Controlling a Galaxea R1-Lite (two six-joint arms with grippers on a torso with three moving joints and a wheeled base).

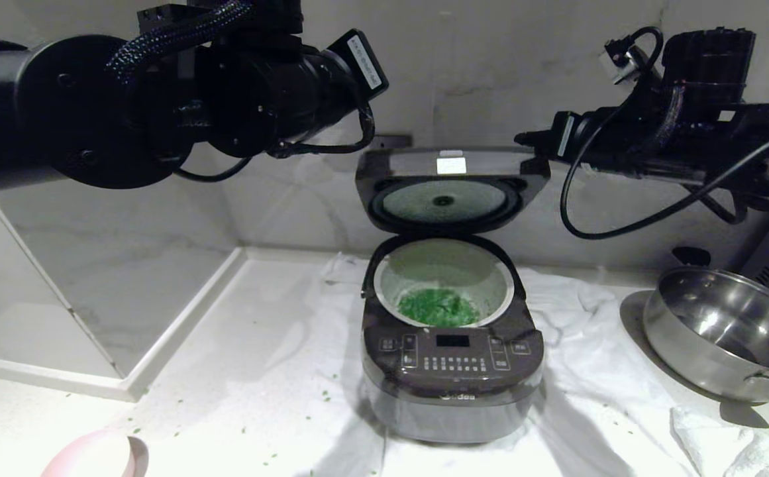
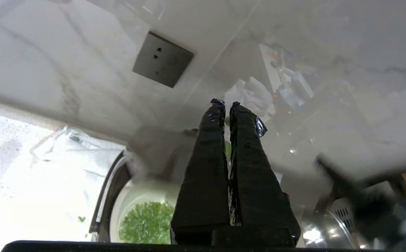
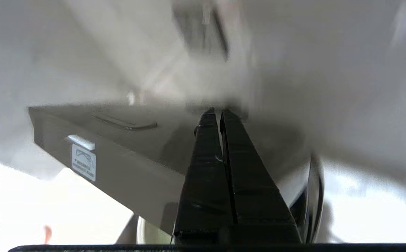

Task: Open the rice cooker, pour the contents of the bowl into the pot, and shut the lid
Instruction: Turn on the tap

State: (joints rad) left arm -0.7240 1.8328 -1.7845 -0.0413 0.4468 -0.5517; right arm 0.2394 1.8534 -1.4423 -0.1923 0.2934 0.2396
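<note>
a steel pan (image 1: 715,331) sits beside rumpled white cloth (image 1: 589,411).

Low on the front of the rice cooker (image 1: 452,371), centre of the head view, a logo partly reads "idea". The white sticker on the lid (image 1: 451,165) is unreadable.

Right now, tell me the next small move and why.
Probably bring the right gripper down on the raised lid to swing it shut. The green bits already lie in the pot, the lid stands open, and the shut right gripper is at its upper edge.
</note>
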